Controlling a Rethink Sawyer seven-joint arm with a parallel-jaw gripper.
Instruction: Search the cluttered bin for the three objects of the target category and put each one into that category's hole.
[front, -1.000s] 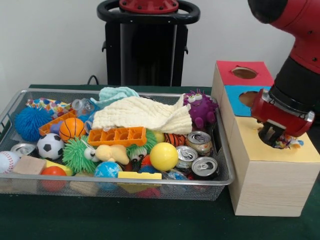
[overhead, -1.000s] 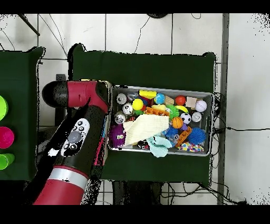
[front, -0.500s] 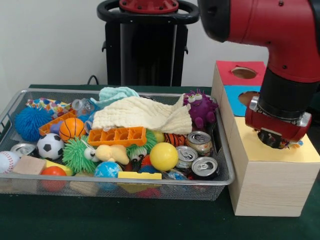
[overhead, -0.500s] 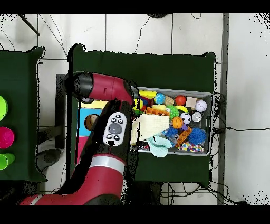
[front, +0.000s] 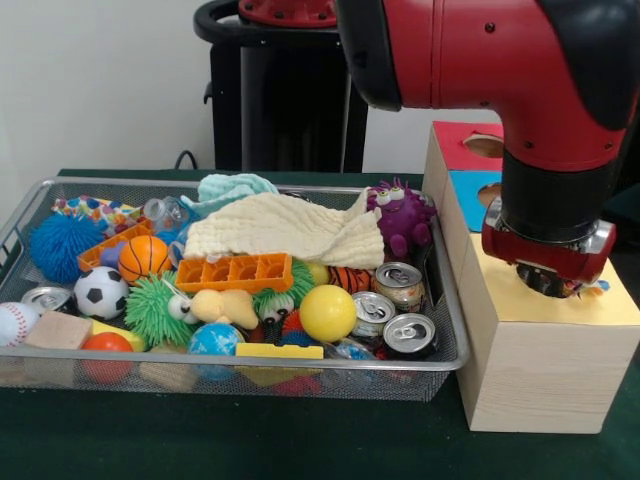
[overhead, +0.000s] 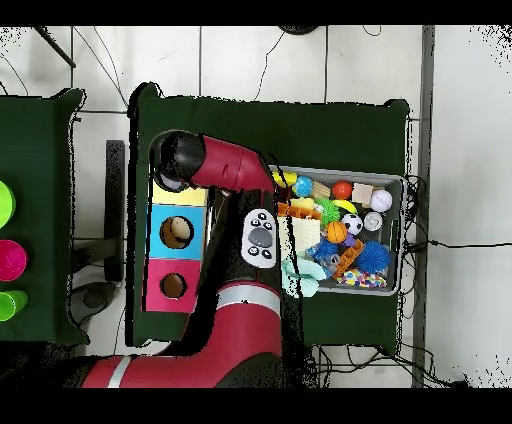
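Observation:
My gripper hangs straight down over the hole in the yellow top of the wooden box, at or just inside the opening. A small multicoloured item peeks out beside it at the hole's edge. The wrist hides whatever is between the jaws. In the overhead view the arm covers the yellow section and the gripper itself. The wire bin left of the box is full of balls, cans, a cream cloth and a purple monster toy.
The box also has a blue section and a red section, each with a round hole. The bin's wall lies close beside the box. Green and pink discs sit on a separate table at the left.
The upper arm has swung across toward the bin and now fills the top of the front view. The gripper stayed over the yellow hole and turned. The blue and red sections are uncovered overhead.

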